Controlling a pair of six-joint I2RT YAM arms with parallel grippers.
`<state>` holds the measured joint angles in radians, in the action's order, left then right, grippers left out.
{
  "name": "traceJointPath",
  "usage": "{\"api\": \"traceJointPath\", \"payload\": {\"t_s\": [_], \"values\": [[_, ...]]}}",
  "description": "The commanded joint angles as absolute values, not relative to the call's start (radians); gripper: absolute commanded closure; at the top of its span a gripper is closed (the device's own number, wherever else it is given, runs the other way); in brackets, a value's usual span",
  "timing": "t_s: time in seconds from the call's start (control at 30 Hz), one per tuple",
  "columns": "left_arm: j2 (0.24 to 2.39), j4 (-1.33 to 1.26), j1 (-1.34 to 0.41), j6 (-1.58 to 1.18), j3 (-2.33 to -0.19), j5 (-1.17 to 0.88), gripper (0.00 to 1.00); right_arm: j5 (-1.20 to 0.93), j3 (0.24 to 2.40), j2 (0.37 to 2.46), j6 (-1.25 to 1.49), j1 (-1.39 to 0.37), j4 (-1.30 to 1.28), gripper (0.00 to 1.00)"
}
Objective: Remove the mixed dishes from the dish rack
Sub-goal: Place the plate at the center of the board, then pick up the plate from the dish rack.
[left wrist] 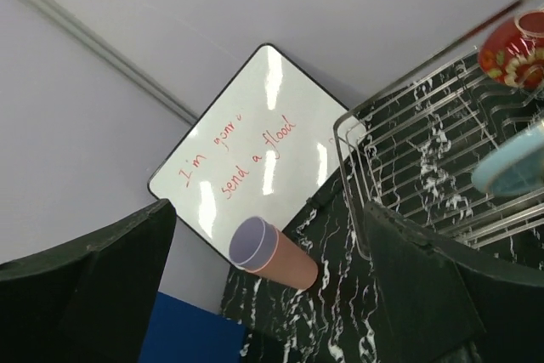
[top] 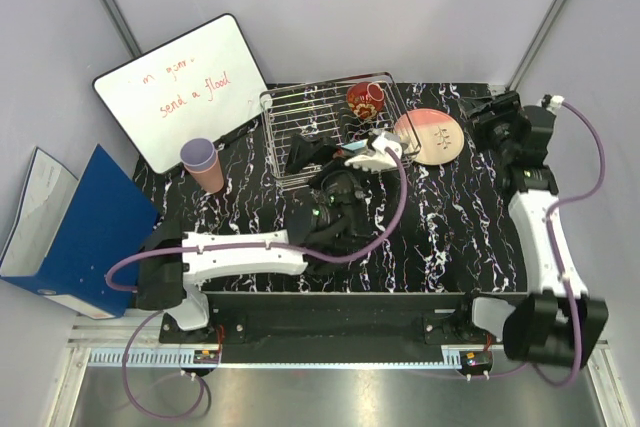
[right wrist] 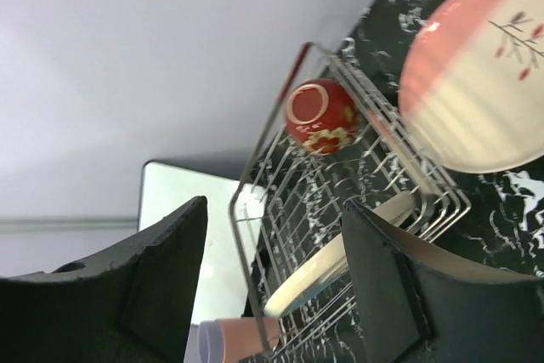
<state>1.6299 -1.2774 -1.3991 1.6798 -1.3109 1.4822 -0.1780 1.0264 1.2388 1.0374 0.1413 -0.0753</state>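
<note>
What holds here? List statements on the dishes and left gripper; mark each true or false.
The glossy red patterned bowl lies in the silver wire dish rack. True.
The pink and cream plate stands in the rack. False: it lies on the black marbled table beside it.
The lavender cup sits nested in the salmon-pink cup. True.
The left gripper clamps the light-blue and cream plate. False: it is open and empty; that plate sits in the rack.

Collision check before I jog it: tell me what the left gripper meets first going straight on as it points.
Likely the whiteboard, passing over the stacked cups, lavender inside salmon-pink, seen between the open jaws of the left gripper. The dish rack rim runs close on one side; depth is unclear.
</note>
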Motion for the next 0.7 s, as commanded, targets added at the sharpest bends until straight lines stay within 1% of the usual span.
{"api": "traceJointPath", "payload": {"t_s": [0.0, 0.03, 0.07, 0.1, 0.13, 0.17, 0.2, 0.27, 0.3, 0.33, 0.37, 0.4, 0.43, 0.47, 0.53, 0.63, 0.67], "values": [[1.62, -0.635, -1.324, 1.189, -1.376, 1.384, 0.01, -0.199, 0.973, 1.053, 0.97, 0.133, -0.124, 0.29], [1.615, -0.342, -1.313, 0.771, -1.426, 1.335, 0.01, -0.204, 0.966, 0.99, 0.95, 0.133, -0.146, 0.29], [1.62, -0.043, -1.274, 0.542, -1.501, 1.256, 0.01, -0.199, 0.965, 0.961, 0.936, 0.133, -0.159, 0.28], [1.641, 0.372, -1.24, 0.355, -1.651, 1.06, 0.01, -0.193, 0.971, 0.936, 0.919, 0.133, -0.204, 0.29], [1.644, 0.43, -1.206, 0.199, -1.681, 1.016, 0.01, -0.181, 0.979, 0.892, 0.888, 0.132, -0.225, 0.29], [1.635, 0.43, -1.174, 0.209, -1.677, 0.985, 0.01, -0.17, 0.991, 0.875, 0.875, 0.126, -0.245, 0.29], [1.602, 0.314, -1.164, 0.326, -1.608, 0.939, 0.01, -0.161, 0.992, 0.858, 0.867, 0.105, -0.265, 0.29], [1.571, 0.218, -1.131, 0.426, -1.547, 0.847, 0.01, -0.175, 0.974, 0.827, 0.874, 0.087, -0.262, 0.28], [1.56, 0.233, -1.106, 0.466, -1.528, 0.702, 0.01, -0.186, 0.963, 0.824, 0.887, 0.084, -0.258, 0.28], [1.557, 0.25, -1.077, 0.469, -1.526, 0.636, 0.01, -0.21, 0.936, 0.816, 0.914, 0.083, -0.252, 0.29], [1.549, 0.267, -1.013, 0.468, -1.516, 0.565, 0.05, -0.222, 0.921, 0.813, 0.926, 0.083, -0.244, 0.29], [1.517, 0.268, -0.978, 0.436, -1.505, 0.413, 0.07, -0.232, 0.908, 0.808, 0.936, 0.084, -0.236, 0.29], [1.5, 0.264, -0.938, 0.42, -1.49, 0.318, 0.09, -0.247, 0.887, 0.795, 0.936, 0.084, -0.232, 0.29], [1.482, 0.212, -0.86, 0.407, -1.439, 0.187, 0.11, -0.247, 0.878, 0.785, 0.933, 0.084, -0.232, 0.29], [1.459, 0.177, -0.781, 0.406, -1.407, 0.083, 0.12, -0.236, 0.865, 0.758, 0.911, 0.075, -0.247, 0.29], [1.497, 0.172, -0.732, 0.462, -1.393, -0.056, 0.13, -0.23, 0.854, 0.755, 0.902, 0.063, -0.255, 0.29], [1.512, 0.196, -0.715, 0.472, -1.4, -0.157, 0.13, -0.232, 0.853, 0.759, 0.903, 0.061, -0.256, 0.29]]}}
